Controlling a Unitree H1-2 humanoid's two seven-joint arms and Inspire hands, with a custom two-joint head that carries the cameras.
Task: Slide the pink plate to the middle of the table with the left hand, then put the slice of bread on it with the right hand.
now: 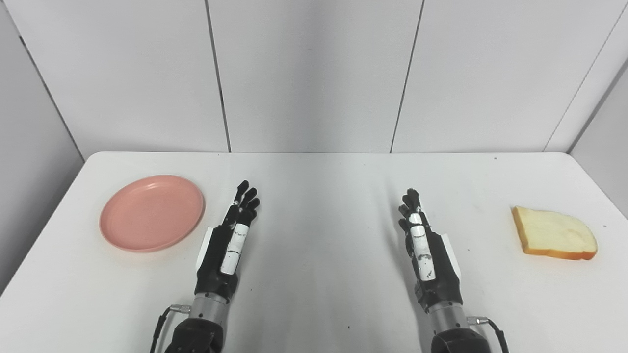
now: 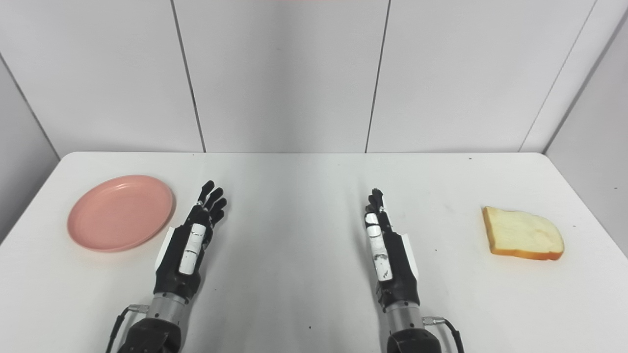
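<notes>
Two head cameras, side by side, look down and forward across the white table (image 1: 314,274); both share the whole tabletop.

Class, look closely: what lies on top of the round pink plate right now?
Nothing lies on the round pink plastic plate; its whole face shows bare. The slice of white bread lies far right on the white table.

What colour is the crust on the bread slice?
Golden orange-brown on the bread slice, clearest in the left eye view.
</notes>
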